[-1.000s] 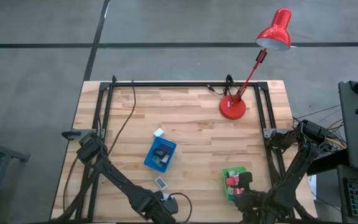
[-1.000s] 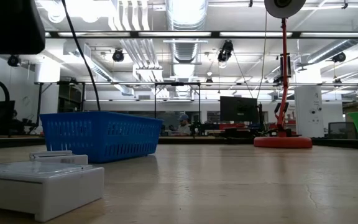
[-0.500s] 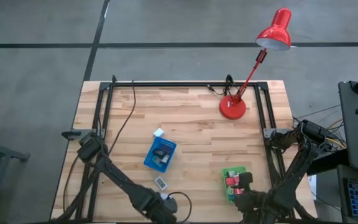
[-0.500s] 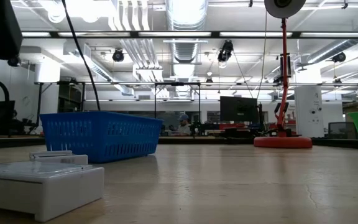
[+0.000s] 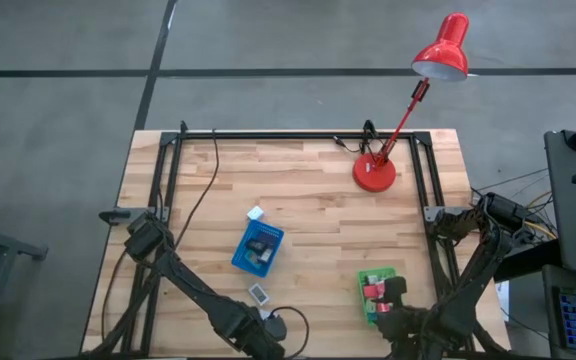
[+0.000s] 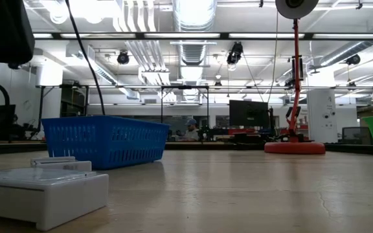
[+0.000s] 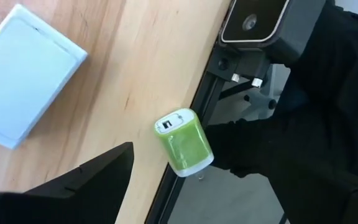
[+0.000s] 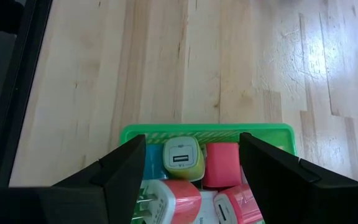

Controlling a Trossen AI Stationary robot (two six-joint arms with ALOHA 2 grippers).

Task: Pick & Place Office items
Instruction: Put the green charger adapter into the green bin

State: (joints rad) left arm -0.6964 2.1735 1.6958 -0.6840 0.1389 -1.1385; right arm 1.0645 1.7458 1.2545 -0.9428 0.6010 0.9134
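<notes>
Your wooden table (image 5: 308, 190) looks the same as a second ago: the trays and loose items have not shifted, and only the left gripper has opened wider. The red lamp (image 5: 375, 172) stands at 1 o'clock. The blue tray (image 5: 258, 247) sits near the centre, with a white block (image 5: 256, 213) just off its 12 o'clock end and a white box (image 5: 259, 293) at its 6 o'clock side. The green tray (image 5: 376, 290) at 5 o'clock holds red, pink and green chargers (image 8: 183, 158). Your right gripper (image 8: 191, 180) hovers above that tray, fingers spread apart and empty. Your left gripper (image 5: 268, 330) is at the 6 o'clock edge; its fingers stand wide open. A black-gloved hand holds a green charger (image 7: 183, 141) at the table's rim there. Beyond the table, the low view shows a lab with ceiling lights and monitors.
</notes>
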